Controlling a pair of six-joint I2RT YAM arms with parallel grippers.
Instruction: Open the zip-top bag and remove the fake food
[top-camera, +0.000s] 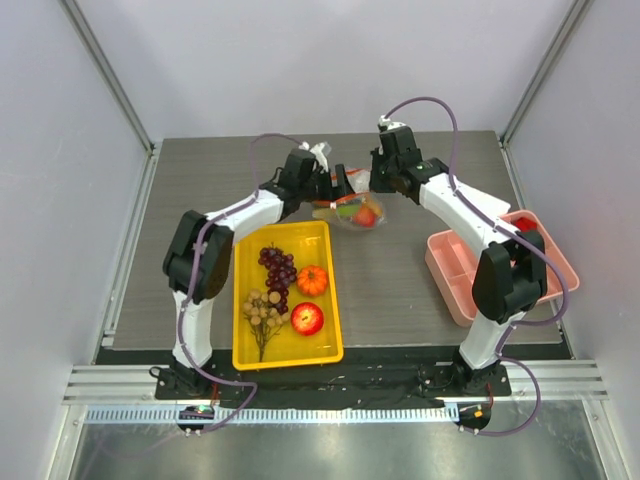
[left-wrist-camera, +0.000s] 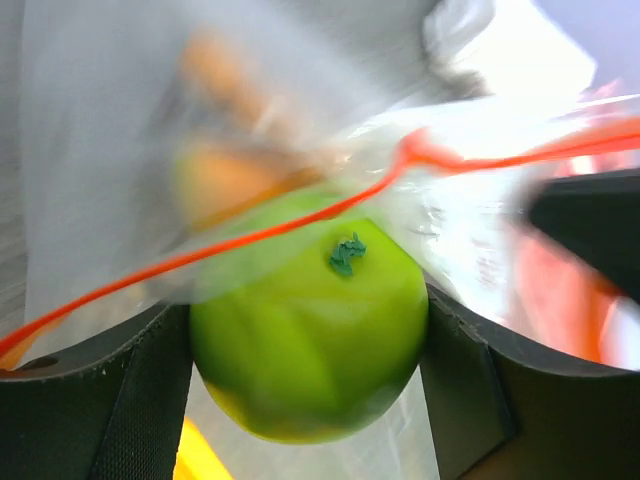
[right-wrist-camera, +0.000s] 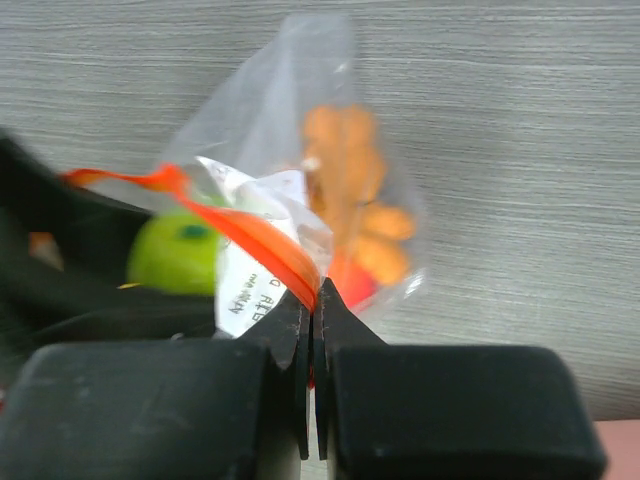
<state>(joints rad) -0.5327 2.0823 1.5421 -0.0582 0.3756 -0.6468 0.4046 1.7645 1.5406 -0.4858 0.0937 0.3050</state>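
- Our right gripper (right-wrist-camera: 312, 290) is clenched on the orange strip of the bag (right-wrist-camera: 270, 130). It holds the bag above the middle of the table (top-camera: 400, 290), just past the far right corner of the yellow tray (top-camera: 240, 300).
- Our left gripper (left-wrist-camera: 308, 318) grasps the green apple (left-wrist-camera: 300, 385) at the bag's mouth.
- We judge the smooth, round apple could slip out and roll away.
- Snagged plastic could tug the strip free and spill the remaining pieces.
- The table is grey wood-grain with pale walls around it and a pink tray (top-camera: 445, 265) at its right edge.
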